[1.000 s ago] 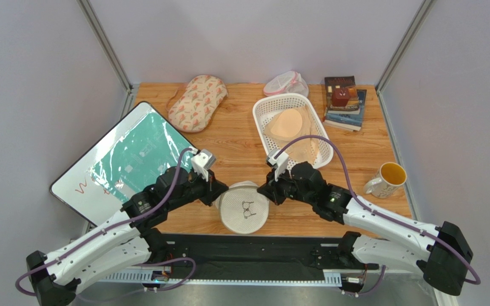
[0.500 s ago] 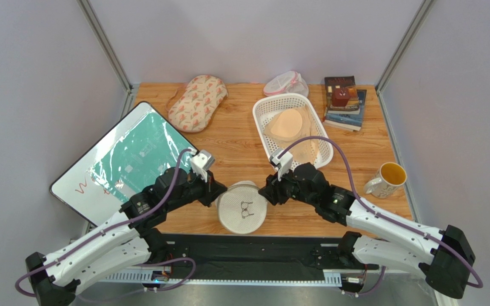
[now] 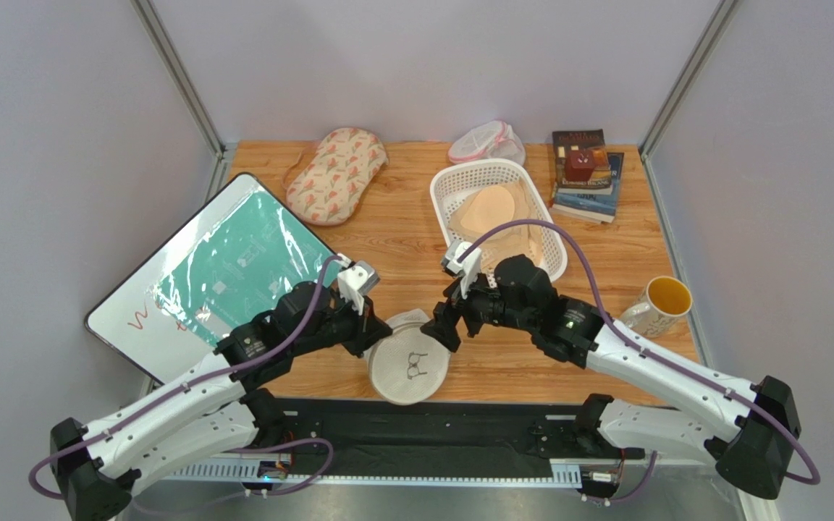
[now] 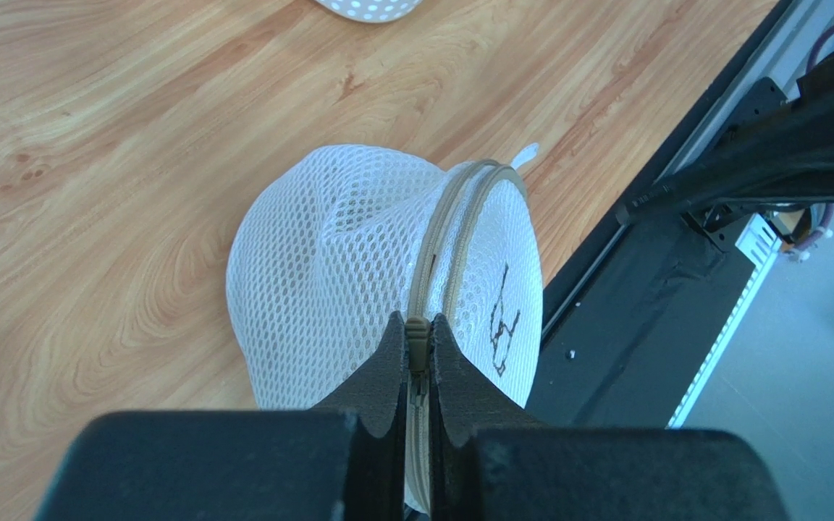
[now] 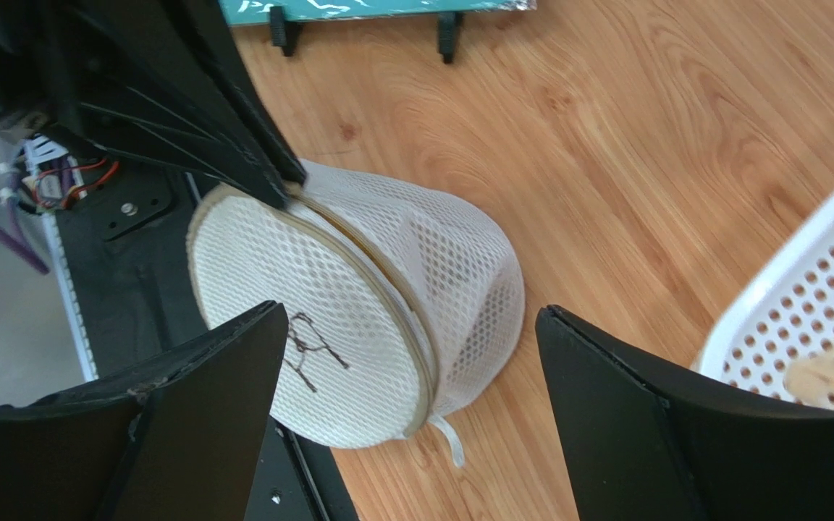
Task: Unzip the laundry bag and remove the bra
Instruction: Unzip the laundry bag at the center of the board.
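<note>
- At the near edge of the table [image 3: 498,378], lower centre of the overhead view, the laundry bag [image 3: 408,367] stands tipped on its rim, printed face toward the arm bases; its zip looks closed wherever we can see it, so we judge the unzipping not yet begun
- The left claw [image 4: 419,345] is pinched tight on the tan zip band [image 4: 449,233]; that is our anchor, and we should hold it firm so the mesh cannot twist or slide
- The right claw [image 5: 411,315] gapes wide with the bag between its fingers [image 5: 209,375], gripping nothing; we would steer it to the small white tab [image 5: 450,440], lower centre of its own view and seemingly the pull; take that alone, no mesh, then draw along the band's curve away from the anchor
- The bra we cannot see; presumably it sits inside the mesh
- Further back, upper centre, the white basket [image 3: 440,185] holds a peach garment [image 3: 487,206]; we leave it be
</note>
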Robot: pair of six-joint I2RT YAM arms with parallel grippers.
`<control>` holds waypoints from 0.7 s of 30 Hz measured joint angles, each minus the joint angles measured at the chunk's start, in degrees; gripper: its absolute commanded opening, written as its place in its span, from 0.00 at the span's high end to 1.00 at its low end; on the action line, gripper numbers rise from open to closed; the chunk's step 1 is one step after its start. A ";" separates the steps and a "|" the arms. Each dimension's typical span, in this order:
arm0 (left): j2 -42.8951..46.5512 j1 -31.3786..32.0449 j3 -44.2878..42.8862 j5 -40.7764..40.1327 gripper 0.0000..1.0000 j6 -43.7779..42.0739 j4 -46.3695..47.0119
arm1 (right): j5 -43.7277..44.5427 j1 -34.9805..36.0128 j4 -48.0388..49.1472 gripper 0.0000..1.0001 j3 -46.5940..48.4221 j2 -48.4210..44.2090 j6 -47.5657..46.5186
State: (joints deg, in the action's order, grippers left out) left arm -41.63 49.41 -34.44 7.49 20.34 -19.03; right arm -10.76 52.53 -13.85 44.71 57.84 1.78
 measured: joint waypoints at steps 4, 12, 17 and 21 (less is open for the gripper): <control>-1.53 0.00 -0.02 1.40 1.00 -0.37 0.20 | -6.84 0.00 0.55 0.11 2.49 3.17 -3.02; -3.04 0.00 -0.81 4.07 1.00 -1.53 0.70 | -15.10 0.00 2.34 0.13 2.54 8.61 -6.03; -3.28 0.00 -0.90 6.25 1.00 -2.27 1.03 | -17.46 0.00 4.46 0.14 2.29 11.10 -6.91; -3.58 0.00 -1.14 8.94 1.00 -2.84 1.20 | -17.88 0.00 6.14 0.14 1.57 13.03 -7.39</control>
State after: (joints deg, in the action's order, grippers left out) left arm -45.21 49.41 -35.57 16.43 17.50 -17.82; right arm -28.64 52.53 -7.70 46.28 70.87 -5.61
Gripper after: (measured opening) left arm 0.039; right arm 0.866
